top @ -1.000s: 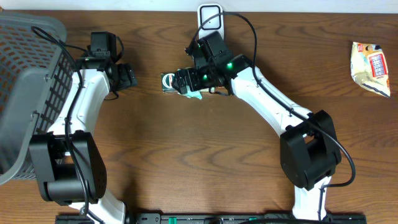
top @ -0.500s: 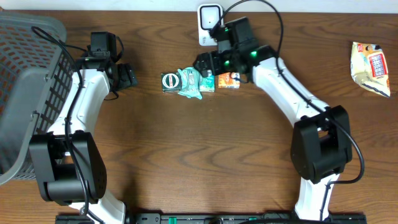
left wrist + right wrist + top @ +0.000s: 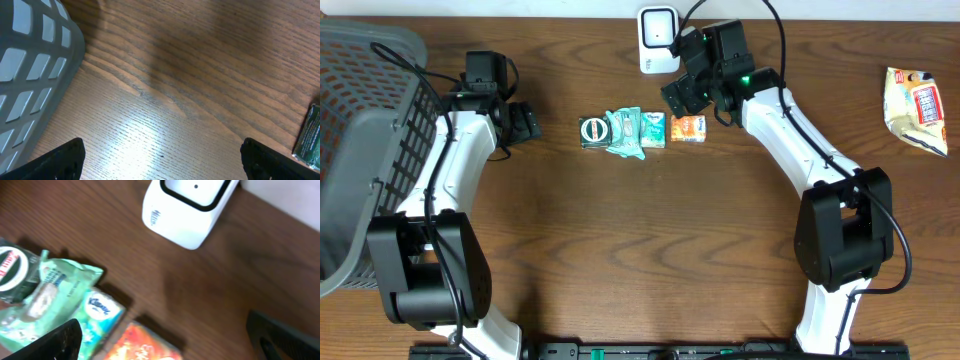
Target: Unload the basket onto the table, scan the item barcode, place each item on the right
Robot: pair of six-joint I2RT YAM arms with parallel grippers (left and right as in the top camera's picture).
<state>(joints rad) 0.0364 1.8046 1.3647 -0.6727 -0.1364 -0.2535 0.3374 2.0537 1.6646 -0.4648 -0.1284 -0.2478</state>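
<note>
Several small items lie in a row on the wooden table: a dark green packet [image 3: 592,131], a light green pouch [image 3: 623,130], a Kleenex pack [image 3: 653,128] and an orange box [image 3: 688,128]. The white barcode scanner [image 3: 658,27] stands at the back edge, seen close in the right wrist view [image 3: 187,210]. My right gripper [image 3: 680,95] hovers open between scanner and row, holding nothing; in its wrist view [image 3: 170,345] the orange box [image 3: 145,347] and Kleenex pack [image 3: 100,312] lie below. My left gripper [image 3: 525,122] is open and empty over bare wood [image 3: 162,162], left of the dark green packet [image 3: 310,137].
A grey mesh basket [image 3: 365,140] fills the left side, its wall showing in the left wrist view [image 3: 30,75]. A yellow snack bag [image 3: 916,108] lies at the far right edge. The right arm's own black cable runs over it.
My right arm has drawn back to the right and towards the scanner, off the row of items, which now lies uncovered. The left arm has not moved.
</note>
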